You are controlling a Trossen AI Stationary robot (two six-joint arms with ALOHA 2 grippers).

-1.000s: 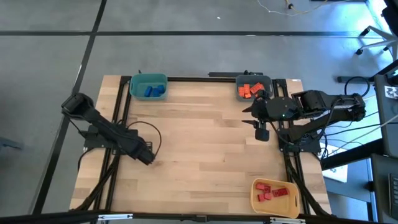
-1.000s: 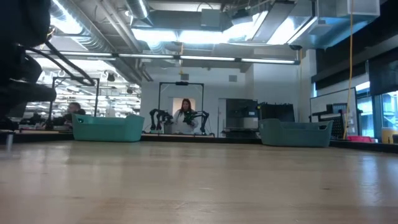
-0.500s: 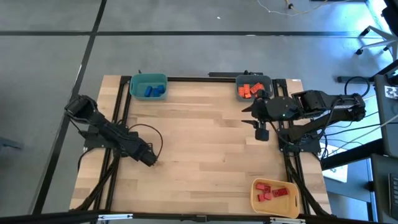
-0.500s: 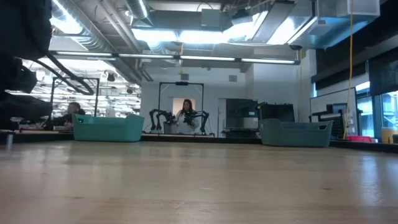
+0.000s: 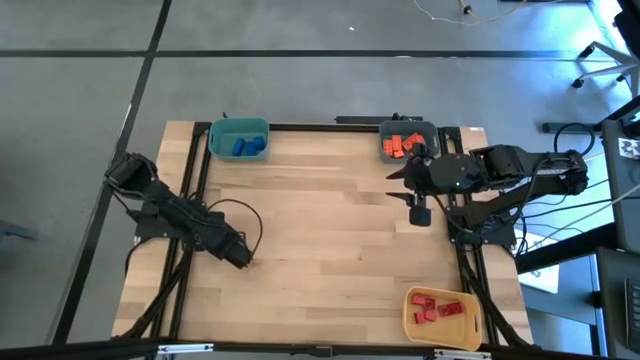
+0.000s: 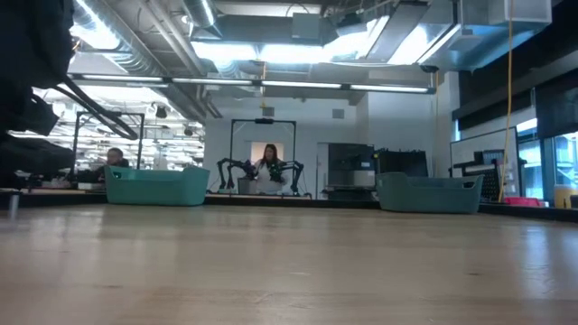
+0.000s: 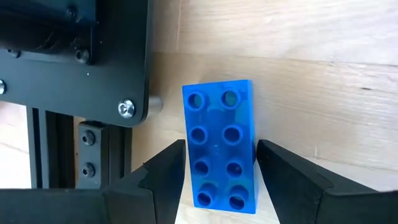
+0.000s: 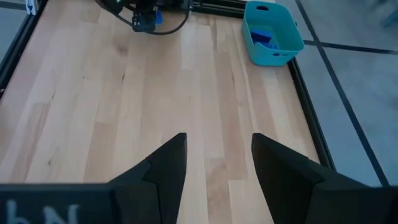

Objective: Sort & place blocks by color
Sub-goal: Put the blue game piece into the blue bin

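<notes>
Over the last second the left arm shifted a little, carrying the left claw (image 5: 240, 256) slightly further toward 5 o'clock along the table's (image 5: 320, 240) left side. For the last half second it has not visibly moved. The right claw (image 5: 421, 212) has not moved at all: it hangs at about 2 o'clock, released and empty, with bare wood under it. My reading is that the left arm has finished lining up on the last loose piece and the pickup is the step in hand. Everything else already looks sorted. Blue pieces (image 5: 246, 147) lie in the teal bin (image 5: 213, 140) at 11 o'clock, orange ones (image 5: 402, 145) in the grey-blue bin (image 5: 432, 126) at 1 o'clock, and red ones (image 5: 438, 309) in the yellow bin (image 5: 408, 310) at 5 o'clock. The remaining blue brick (image 7: 219, 124) sits at about 8 o'clock on the table, just beside the black frame plate (image 7: 74, 56) at the edge. From above the claw hides it. In the left wrist view it is a glossy oblong, two studs wide and four long. It lies flat with its studs up, and the left claw straddles its long sides very closely. I cannot tell whether that claw is clenched on the brick or only poised around it. The brick probably belongs in the teal bin.
</notes>
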